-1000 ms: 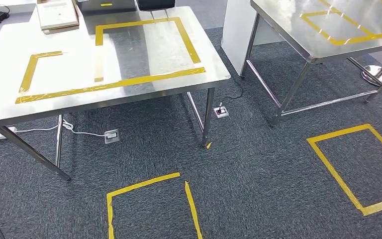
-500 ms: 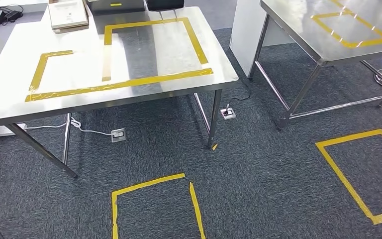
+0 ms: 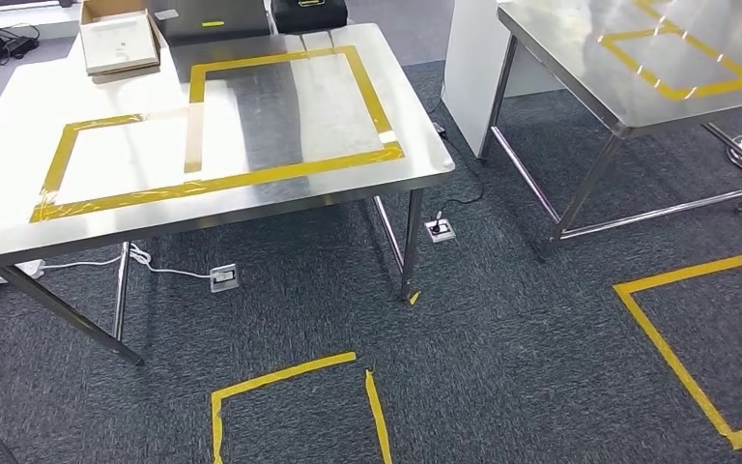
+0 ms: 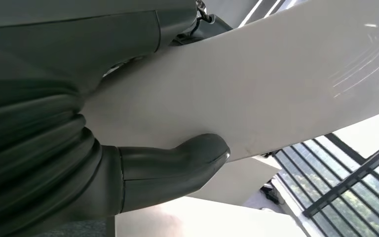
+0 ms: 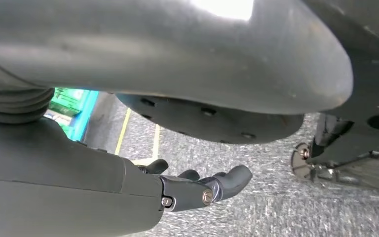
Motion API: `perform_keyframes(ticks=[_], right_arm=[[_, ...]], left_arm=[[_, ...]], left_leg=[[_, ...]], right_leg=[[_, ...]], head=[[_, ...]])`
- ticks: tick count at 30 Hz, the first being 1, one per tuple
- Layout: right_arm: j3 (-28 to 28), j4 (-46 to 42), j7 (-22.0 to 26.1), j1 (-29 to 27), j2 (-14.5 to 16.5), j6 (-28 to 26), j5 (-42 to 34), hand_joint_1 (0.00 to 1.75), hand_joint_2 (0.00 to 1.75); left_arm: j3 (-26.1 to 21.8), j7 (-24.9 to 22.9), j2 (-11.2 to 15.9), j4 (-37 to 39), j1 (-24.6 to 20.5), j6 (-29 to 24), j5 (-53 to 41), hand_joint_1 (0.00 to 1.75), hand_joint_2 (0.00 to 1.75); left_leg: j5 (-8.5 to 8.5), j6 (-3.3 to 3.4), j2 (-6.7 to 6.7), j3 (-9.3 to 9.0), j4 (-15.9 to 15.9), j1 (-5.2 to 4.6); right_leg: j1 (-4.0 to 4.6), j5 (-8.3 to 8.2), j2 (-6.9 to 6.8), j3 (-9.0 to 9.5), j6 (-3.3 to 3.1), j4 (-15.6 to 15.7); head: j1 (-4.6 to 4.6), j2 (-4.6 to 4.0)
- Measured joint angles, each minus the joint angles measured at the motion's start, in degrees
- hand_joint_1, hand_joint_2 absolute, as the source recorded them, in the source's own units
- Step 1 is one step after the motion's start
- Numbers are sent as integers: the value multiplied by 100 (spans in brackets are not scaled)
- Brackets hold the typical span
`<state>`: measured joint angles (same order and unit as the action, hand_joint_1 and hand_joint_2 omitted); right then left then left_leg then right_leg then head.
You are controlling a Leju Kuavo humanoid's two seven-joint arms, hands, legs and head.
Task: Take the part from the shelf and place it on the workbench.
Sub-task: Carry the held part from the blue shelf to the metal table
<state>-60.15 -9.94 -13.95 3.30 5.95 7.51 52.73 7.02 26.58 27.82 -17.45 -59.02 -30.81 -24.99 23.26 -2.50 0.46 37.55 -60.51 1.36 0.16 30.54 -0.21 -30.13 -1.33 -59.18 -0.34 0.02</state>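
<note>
The workbench is a steel table with yellow tape outlines, ahead and to the left in the head view. No part lies inside the outlines. In the left wrist view the thumb of my left hand lies against a broad white curved surface. Its fingers are hidden, so I cannot tell whether it holds anything. My right hand hangs above the grey carpet, fingers loosely bent and apart, with nothing in them.
An open cardboard box sits at the workbench's far left corner beside dark equipment. A second steel table stands at the right, past a white column. Yellow tape squares and floor sockets mark the carpet.
The whole head picture has shifted: the camera moved, so the workbench now sits a little lower and further left, with more of its far edge in frame. Nothing on it moved.
</note>
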Motion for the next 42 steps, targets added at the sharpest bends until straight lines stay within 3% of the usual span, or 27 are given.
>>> perform_keyframes(ticks=[2, 4, 6, 8, 9, 10, 11, 13, 15, 18, 20, 21, 24, 25, 26, 28, 30, 33, 35, 37, 39, 40, 41, 42], right_arm=[[0, 0, 0, 9, 1, -3, 5, 0, 0], [0, 0, 2, 9, 3, -5, 25, 0, 0], [1, 0, 7, 6, 11, -4, 56, 0, 0], [2, 0, 21, -2, 18, -3, 82, 0, 0], [2, 0, 31, -9, 19, -3, 92, 0, 0], [2, 1, 37, -18, 19, -2, 99, 0, 0], [2, 1, 42, -26, 20, -2, 103, 0, 0], [2, 0, 45, -35, 19, 0, 94, 0, 0], [2, 0, 42, -28, 17, 4, 88, 0, 0], [2, 1, 34, -18, 19, 11, 107, 0, 0], [3, 1, 49, -28, 19, 15, 122, 0, 0], [4, 1, 60, -30, 18, 15, 127, 0, 0], [4, 2, 89, -35, 17, 21, 130, 0, 0], [4, 2, 97, -43, 17, 22, 130, 0, 0], [4, 2, 103, -51, 17, 23, 130, 0, 0], [4, 2, 119, -66, 17, 27, 130, 0, 0], [4, 1, 142, -66, 15, 38, 131, 0, 0], [4, 1, 162, -68, 9, 58, 137, 0, 0], [4, 1, 173, -63, 2, 61, 139, 0, 0], [4, 2, 182, -56, -2, 61, 139, 0, 0], [4, 2, 184, -59, -2, 62, 133, 0, 0], [4, 2, 187, -63, -2, 63, 129, 0, 0], [4, 2, 191, -67, -2, 66, 126, 0, 0], [4, 2, 196, -70, -3, 68, 125, 0, 0]], left_arm=[[0, 7, 12, -5, 19, -4, -14, 175, 175], [-1, 44, 39, -10, 33, -1, -17, 175, 175], [-2, 111, 84, -16, 44, 18, -2, 175, 175], [-5, 192, 134, -20, 94, 37, 39, 175, 175], [-9, 233, 160, -21, 139, 40, 64, 175, 175], [-12, 262, 181, -22, 183, 40, 80, 175, 175], [-16, 279, 198, -23, 218, 39, 90, 175, 175], [-19, 265, 201, -32, 239, 32, 66, 175, 175], [-20, 216, 192, -40, 221, 21, 3, 175, 175], [-20, 180, 210, -50, 210, 14, -91, 175, 175], [-20, 202, 254, -54, 200, 13, -116, 175, 175], [-20, 216, 277, -54, 193, 12, -119, 175, 175], [-20, 260, 327, -48, 230, 11, -88, 175, 175], [-20, 278, 339, -45, 260, 13, -75, 175, 175], [-20, 296, 352, -43, 280, 15, -64, 175, 175], [-20, 329, 393, -38, 301, 21, -45, 175, 175], [-23, 352, 423, -25, 303, 28, -27, 175, 175], [-27, 379, 443, -12, 357, 43, -19, 175, 175], [-30, 402, 471, -15, 381, 43, -17, 175, 175], [-35, 412, 493, -21, 380, 43, -18, 175, 175], [-37, 410, 497, -22, 388, 43, -21, 175, 175], [-37, 405, 497, -21, 394, 43, -23, 175, 175], [-37, 400, 497, -21, 397, 43, -27, 175, 175], [-37, 394, 497, -22, 397, 42, -31, 175, 175]], left_leg=[[97, 112, -32, -37, 41, -5], [145, 183, -60, -83, 57, 12], [198, 236, -75, -143, 66, 23], [259, 260, -84, -194, 65, 15], [300, 260, -91, -238, 64, 7], [342, 255, -97, -291, 64, 1], [392, 247, -104, -357, 64, -5], [483, 227, -119, -486, 67, -11], [547, 179, -147, -556, 88, -13], [551, 61, -162, -608, 67, -9], [624, 21, -130, -560, -126, 2], [715, 11, -112, -451, -336, 6], [1051, -44, -96, 154, -1246, 9], [1026, -63, -90, 291, -1348, 14], [858, -80, -83, 301, -1209, 20], [336, -101, -65, 132, -553, 35], [129, -51, -40, -18, -31, 20], [146, 99, -34, -55, 34, 12], [188, 166, -45, -86, 29, 32], [240, 216, -46, -129, 34, 32], [302, 234, -51, -176, 33, 15], [336, 236, -56, -212, 33, 7], [375, 233, -62, -264, 33, -2], [417, 229, -66, -328, 36, -12]], right_leg=[[19, 31, -13, 21, 47, -4], [14, 67, -16, -15, 90, -147], [-7, 201, -8, -325, 142, -660], [-22, 409, -5, -828, 179, -1343], [-24, 437, -5, -1040, 179, -1546], [-22, 362, -3, -1152, 167, -1559], [-14, 168, -1, -1169, 141, -1381], [23, -382, 12, -987, 47, -667], [69, -595, 31, -816, -38, -147], [72, -579, 40, -666, -106, 27], [57, -574, 39, -537, -161, 83], [49, -561, 40, -488, -184, 99], [49, -453, 43, -379, -213, 97], [46, -404, 43, -324, -205, 94], [39, -354, 44, -265, -191, 86], [23, -233, 44, -154, -146, 56], [30, -128, 45, -112, -79, 2], [58, -16, 31, -113, 1, -34], [54, 87, 28, -178, 58, -205], [29, 299, 29, -531, 118, -798], [12, 448, 29, -1051, 136, -1512], [12, 388, 30, -1221, 126, -1663], [18, 208, 31, -1283, 102, -1599], [31, -66, 33, -1220, 59, -1303]], head=[[11, 0], [27, 0], [44, 0], [56, -1], [56, -1], [56, -1], [56, 0], [57, 0], [62, 0], [68, 0], [56, 0], [46, 0], [35, 0], [34, 0], [34, 0], [33, 0], [21, 0], [14, 0], [30, 0], [50, 0], [51, 0], [52, 0], [52, 0], [52, 0]])
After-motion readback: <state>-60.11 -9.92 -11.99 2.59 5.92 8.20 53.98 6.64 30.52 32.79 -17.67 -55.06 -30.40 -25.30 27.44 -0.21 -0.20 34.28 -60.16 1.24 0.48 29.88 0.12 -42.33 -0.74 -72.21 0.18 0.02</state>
